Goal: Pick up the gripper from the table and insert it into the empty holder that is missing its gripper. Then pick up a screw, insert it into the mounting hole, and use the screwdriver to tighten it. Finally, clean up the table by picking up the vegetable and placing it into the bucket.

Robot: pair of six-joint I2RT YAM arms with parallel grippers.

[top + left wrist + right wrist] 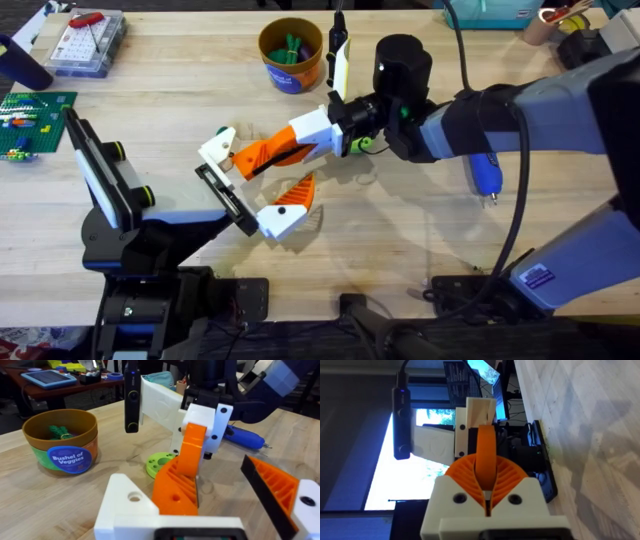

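Overhead: the right tool (290, 148) reaches in from the far side of the desk (180, 80), its ribbed orange pads pinched shut into an orange wedge (250, 157). The wedge's far end lies against the white holder (217, 148) on the black rail (222, 192) of the left tool (265, 180). The left tool stands wide, the holder at one end of its rail and the ribbed orange finger (300, 190) on its white block at the other. Behind the right tool's wrist lie a green ring (360, 145) and a blue screwdriver (485, 178). The bucket (291, 55) stands well beyond both tools, with green pieces inside.

Left wrist: the holder (125, 505) sits at this tool's near edge, its round hole bare. The orange wedge (175, 485) stands just beside it, touching its edge, formed by the right tool's shut pads. The ribbed finger (272, 485) is well apart on the other side. The green ring (160, 464) lies just past the wedge, the bucket (62, 440) farther off.

Right wrist: the right tool (485, 475) is closed on nothing, its pads forming the orange wedge (485, 450), which points straight out toward a white block ahead.
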